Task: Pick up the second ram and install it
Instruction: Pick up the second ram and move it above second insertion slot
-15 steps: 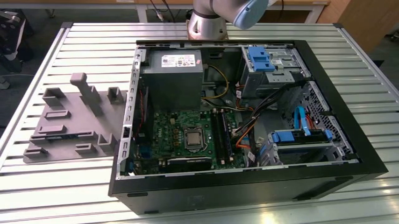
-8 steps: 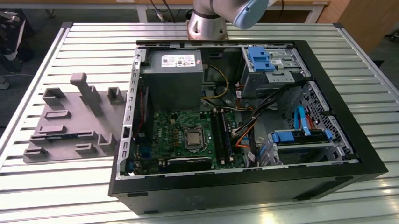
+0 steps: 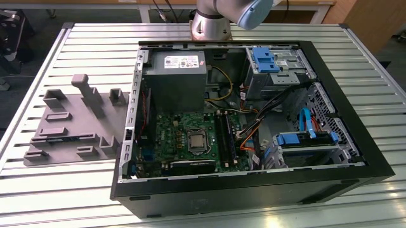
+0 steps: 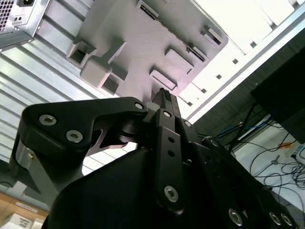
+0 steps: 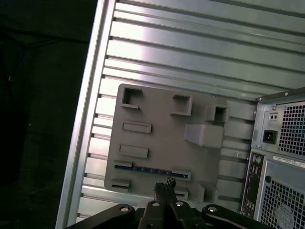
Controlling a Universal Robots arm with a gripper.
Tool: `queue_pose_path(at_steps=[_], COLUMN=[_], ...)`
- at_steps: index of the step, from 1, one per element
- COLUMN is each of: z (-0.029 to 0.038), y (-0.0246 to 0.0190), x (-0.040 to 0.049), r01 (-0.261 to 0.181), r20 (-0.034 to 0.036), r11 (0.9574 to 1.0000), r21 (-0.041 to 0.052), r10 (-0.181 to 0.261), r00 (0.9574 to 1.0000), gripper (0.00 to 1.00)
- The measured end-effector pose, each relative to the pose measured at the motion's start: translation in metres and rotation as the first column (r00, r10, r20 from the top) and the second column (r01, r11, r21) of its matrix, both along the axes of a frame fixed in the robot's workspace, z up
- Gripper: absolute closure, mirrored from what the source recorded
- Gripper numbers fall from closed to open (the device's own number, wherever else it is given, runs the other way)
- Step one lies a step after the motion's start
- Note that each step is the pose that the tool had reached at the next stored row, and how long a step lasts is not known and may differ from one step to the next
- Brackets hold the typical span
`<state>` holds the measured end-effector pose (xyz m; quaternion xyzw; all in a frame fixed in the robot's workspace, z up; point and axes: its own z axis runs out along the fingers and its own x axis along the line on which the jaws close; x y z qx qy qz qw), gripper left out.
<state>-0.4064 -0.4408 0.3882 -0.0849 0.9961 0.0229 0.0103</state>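
Observation:
The second ram (image 5: 148,170) is a thin blue-green stick lying flat in a groove of the grey fixture plate (image 5: 162,119), near one edge. In the exterior view it shows as a dark strip (image 3: 66,137) on the same plate (image 3: 70,118), at the exterior view's left of the open computer case (image 3: 254,185). My gripper (image 5: 167,183) hangs well above the plate with its fingertips close to the ram in the picture. Its fingers (image 4: 163,101) are pressed together and hold nothing. The green motherboard (image 3: 180,137) with its black memory slots (image 3: 225,135) lies inside the case.
The case stands on a slatted metal table (image 3: 82,190). Inside it are a grey power supply (image 3: 174,76), blue drive brackets (image 3: 304,140) and loose cables (image 3: 254,128). The fixture plate has several raised blocks (image 3: 89,92). My arm's base (image 3: 212,21) stands behind the case.

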Motion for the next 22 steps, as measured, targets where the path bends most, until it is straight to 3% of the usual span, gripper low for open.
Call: queue_pose_path(at_steps=[6, 11, 14, 22], z=[-0.0002, -0.0008, -0.0010, -0.0010], y=[0.0000, 0.0000, -0.0001, 0.0000], x=[-0.0006, -0.0007, -0.0007, -0.0007], r01=[-0.097, -0.183, -0.213, -0.214], r20=[-0.0001, 0.0001, -0.0010, -0.0011], r11=[0.9953, 0.9831, 0.9771, 0.9768], r21=[-0.0001, -0.0004, -0.0050, -0.0054], r10=[0.097, 0.183, 0.213, 0.214], r00=[0.9953, 0.9831, 0.9771, 0.9768], gripper=[0.89, 0.89, 0.89, 0.89])
